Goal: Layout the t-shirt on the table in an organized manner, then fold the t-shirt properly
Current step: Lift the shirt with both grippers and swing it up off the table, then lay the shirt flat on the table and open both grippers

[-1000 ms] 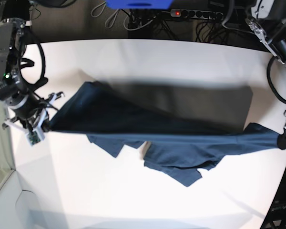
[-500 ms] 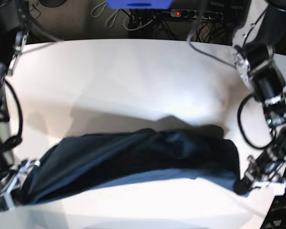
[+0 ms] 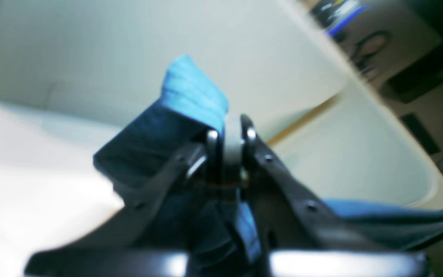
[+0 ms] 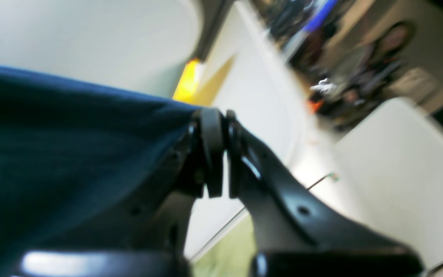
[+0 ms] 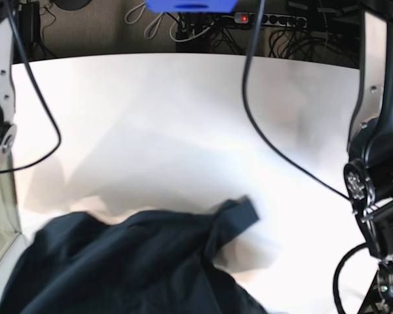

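The dark navy t-shirt (image 5: 124, 261) hangs bunched and lifted along the bottom of the base view, over the near part of the white table (image 5: 183, 98). One flap (image 5: 239, 212) sticks up toward the middle. In the left wrist view my left gripper (image 3: 231, 130) is shut on a fold of the t-shirt (image 3: 156, 142). In the right wrist view my right gripper (image 4: 223, 119) is shut on the edge of the t-shirt (image 4: 52, 146), which stretches away to the left. Both grippers are below the base view's frame; only the arms (image 5: 380, 170) show.
A power strip (image 5: 268, 19) and cables lie beyond the table's far edge. A cable (image 5: 275, 137) from the arm on the right crosses over the table. The other arm's link (image 5: 0, 124) and cable stand at the left edge.
Both arms have swung toward the near side and carried the t-shirt with them. It went from stretched across mid-table to bunched at the bottom of the base view. The grippers have left that view.
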`<state>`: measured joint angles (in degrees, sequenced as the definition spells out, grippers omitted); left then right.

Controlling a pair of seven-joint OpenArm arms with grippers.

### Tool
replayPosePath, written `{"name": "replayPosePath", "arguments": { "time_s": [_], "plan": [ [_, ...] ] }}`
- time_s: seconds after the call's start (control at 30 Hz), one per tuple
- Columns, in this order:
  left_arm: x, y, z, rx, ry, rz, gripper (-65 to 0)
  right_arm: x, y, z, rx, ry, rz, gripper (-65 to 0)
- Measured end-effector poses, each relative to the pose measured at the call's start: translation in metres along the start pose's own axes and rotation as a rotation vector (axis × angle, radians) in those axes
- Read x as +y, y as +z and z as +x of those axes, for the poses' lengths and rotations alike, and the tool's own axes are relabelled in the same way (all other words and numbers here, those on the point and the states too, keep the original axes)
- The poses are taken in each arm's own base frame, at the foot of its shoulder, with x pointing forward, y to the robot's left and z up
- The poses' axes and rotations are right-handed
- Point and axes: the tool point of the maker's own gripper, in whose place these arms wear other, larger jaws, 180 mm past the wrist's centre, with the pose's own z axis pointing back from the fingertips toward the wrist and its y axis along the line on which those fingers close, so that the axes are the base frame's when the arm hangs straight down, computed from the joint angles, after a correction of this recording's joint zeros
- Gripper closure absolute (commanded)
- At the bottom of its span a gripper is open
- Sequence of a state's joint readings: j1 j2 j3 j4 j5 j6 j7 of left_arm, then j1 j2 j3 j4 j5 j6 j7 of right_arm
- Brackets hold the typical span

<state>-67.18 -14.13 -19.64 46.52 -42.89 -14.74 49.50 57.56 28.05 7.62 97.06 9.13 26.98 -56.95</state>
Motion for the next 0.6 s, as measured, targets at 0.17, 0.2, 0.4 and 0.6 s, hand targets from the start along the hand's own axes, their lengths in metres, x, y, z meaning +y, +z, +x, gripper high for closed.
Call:
{"name": "replayPosePath", "arguments": {
  "time_s": [0.17, 0.2, 0.4, 0.6],
  "plan": [
    [0.004, 0.017, -0.003, 0.051, -0.001, -0.018, -0.2, -0.009, 0.025, 0.011, -0.009, 0.06, -0.056, 0.0],
    [0.009, 0.023, -0.006, 0.048, 0.024, -0.031, -0.2, -0.003, 0.031, 0.011, -0.015, 0.073, -0.05, 0.0],
    [0.063, 0.06, -0.049, 0.126, 0.08, 0.028, -0.2, 0.052, 0.062, -0.06, 0.132, 0.102, 0.039, 0.0],
    [0.1, 0.117, -0.12, 0.258, 0.104, 0.048, -0.2, 0.091, 0.099, -0.189, 0.431, -0.027, 0.113, 0.0]
  ]
}}
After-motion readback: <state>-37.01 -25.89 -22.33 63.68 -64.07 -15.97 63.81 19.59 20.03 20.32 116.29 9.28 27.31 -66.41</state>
